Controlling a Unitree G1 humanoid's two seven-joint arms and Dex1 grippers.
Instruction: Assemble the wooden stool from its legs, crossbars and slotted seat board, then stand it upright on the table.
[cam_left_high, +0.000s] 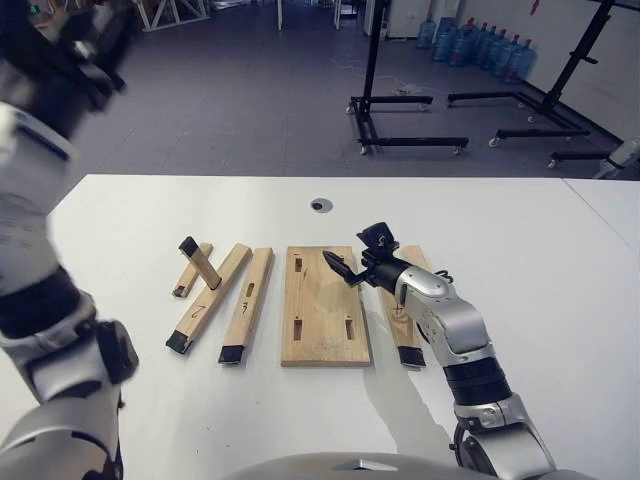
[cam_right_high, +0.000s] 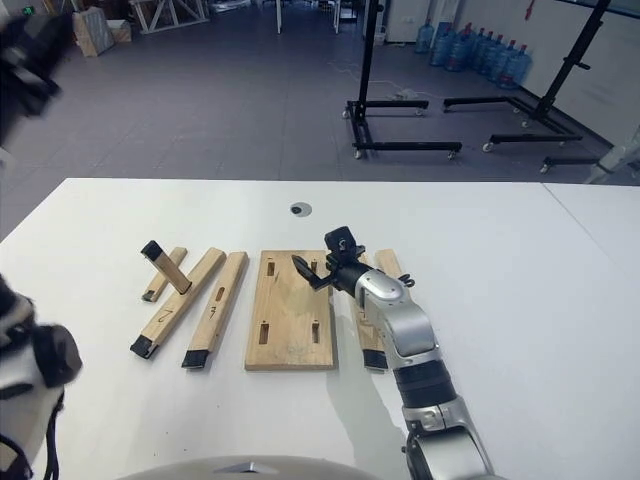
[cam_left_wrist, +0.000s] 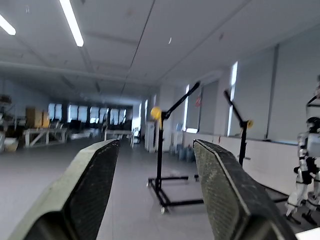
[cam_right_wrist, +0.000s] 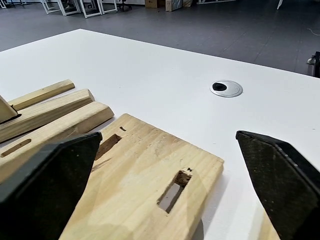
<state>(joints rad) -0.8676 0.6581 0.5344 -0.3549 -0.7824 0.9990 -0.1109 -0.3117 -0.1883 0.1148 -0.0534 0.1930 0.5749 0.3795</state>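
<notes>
Head view: the slotted seat board (cam_left_high: 325, 305) lies flat mid-table (cam_left_high: 520, 230), with legs (cam_left_high: 245, 305) just beside its left edge. The right gripper (cam_left_high: 340, 268) hovers over the board's far right corner, fingers spread and empty.

Left wrist view: the left gripper (cam_left_wrist: 156, 145) is raised, its fingers partly open, holding nothing.

Right wrist view: a slot (cam_right_wrist: 172, 192) is visible in the board.

Assessment: the board is probably stiff, light and smooth. Grip it across an edge, once that edge is lifted.
</notes>
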